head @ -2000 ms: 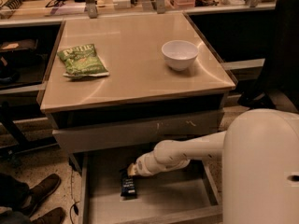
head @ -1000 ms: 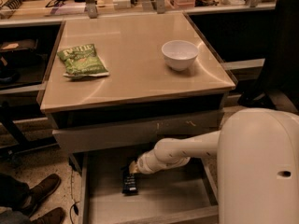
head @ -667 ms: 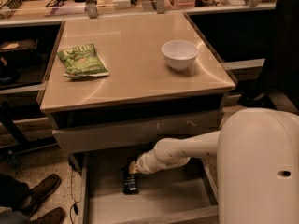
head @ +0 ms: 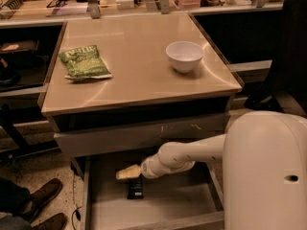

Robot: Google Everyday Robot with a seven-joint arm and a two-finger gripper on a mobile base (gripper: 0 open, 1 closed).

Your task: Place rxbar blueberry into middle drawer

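Rxbar [head: 135,188] lies flat in the drawer [head: 184,202], claw [head: 125,173] shifted left just above it, fully open; placement seems done.

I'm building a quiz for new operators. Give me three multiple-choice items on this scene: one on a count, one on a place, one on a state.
1. How many things lie on the beige countertop? A one; B two; C four.
2. Where is the dark navy flat snack bar? A on the countertop; B on the bottom of the wide grey-beige drawer; C on the floor.
3. That drawer is: A pulled open; B shut; C lifted out.

Key:
1 B: only the green chip bag and the white round bowl sit there.
2 B: it lies flat there, with the gripper by its far end.
3 A: its bottom is exposed.
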